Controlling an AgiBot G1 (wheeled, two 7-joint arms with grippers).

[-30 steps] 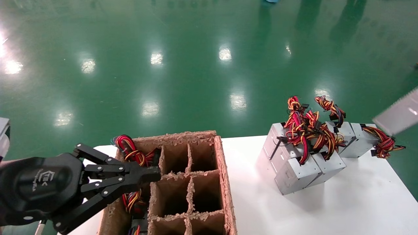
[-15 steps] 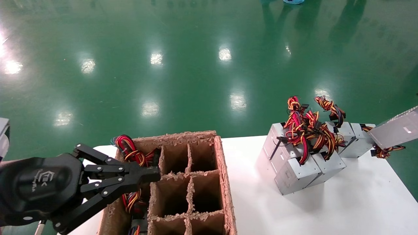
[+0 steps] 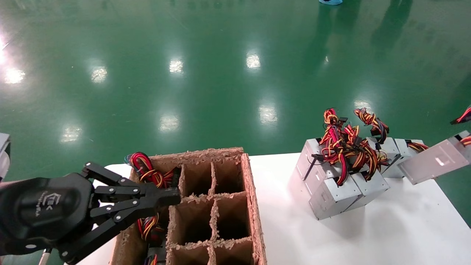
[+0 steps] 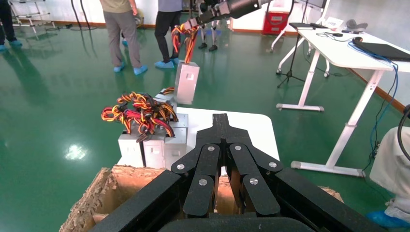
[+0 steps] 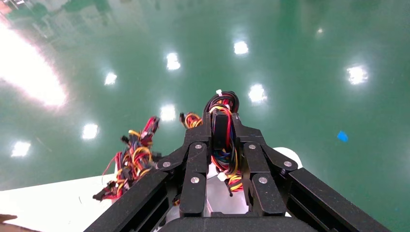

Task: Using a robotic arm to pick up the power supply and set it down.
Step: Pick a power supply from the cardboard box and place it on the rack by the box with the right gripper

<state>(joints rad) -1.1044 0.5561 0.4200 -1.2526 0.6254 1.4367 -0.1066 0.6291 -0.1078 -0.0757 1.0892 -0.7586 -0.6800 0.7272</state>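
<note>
Power supply [image 3: 434, 162] had swung lower and nearer the stack since the earlier frame, hanging above the white table's [image 3: 331, 235] right edge.

Cardboard divider box [image 3: 254, 198]: frayed, fibrous walls. Stacked supplies [image 3: 342, 184]: stiff sheet metal, likely heavy; wire bundles floppy. Right gripper [image 5: 220, 128] was clamped on the carried unit's wire bundle, so the box dangled; gripping the casing would steady it. Left gripper [image 3: 162, 197] pinched closed, empty, over the box.

Downward head view; two wrist views along pincers, sharing table [image 3: 368, 235].
</note>
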